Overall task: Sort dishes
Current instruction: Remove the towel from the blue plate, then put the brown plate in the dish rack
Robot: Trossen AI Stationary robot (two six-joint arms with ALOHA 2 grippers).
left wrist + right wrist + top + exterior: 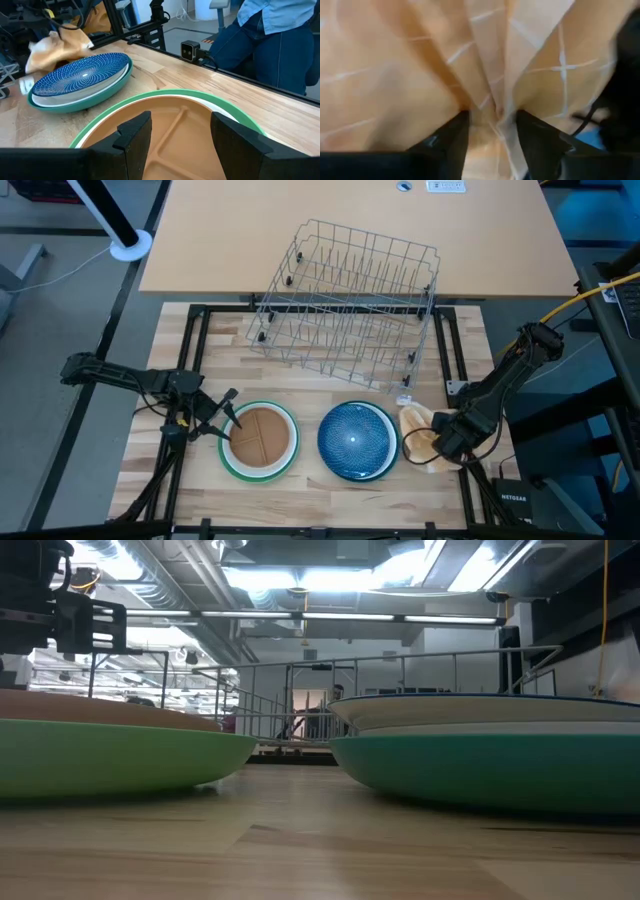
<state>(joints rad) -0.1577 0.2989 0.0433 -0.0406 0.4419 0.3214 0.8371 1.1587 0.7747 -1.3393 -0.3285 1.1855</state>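
Two stacks of dishes stand on the table's near half. The left one is a brown divided plate [258,438] on a white plate on a green plate [110,755]. The right one is a blue patterned plate [356,440] on a white plate on a teal plate [490,765]. My left gripper [181,131] is open at the left stack's left rim, its fingers over the brown plate [180,112]. My right gripper [440,442] points down into the yellow checked cloth [418,436], which is crumpled right of the blue plate. Its fingers are open. My right gripper [492,120] comes at the cloth from above. One finger stands on either side of a raised fold [495,97] of the cloth. I cannot tell whether the fingers touch the fold. The cloth is bunched and still partly up in the air at them.
A grey wire rack [345,305] lies tilted across the far half of the table, behind both stacks. A small black camera [189,50] sits at the table's edge, and a person in blue [270,40] stands just beyond it. Bare wood shows between the stacks and the rack.
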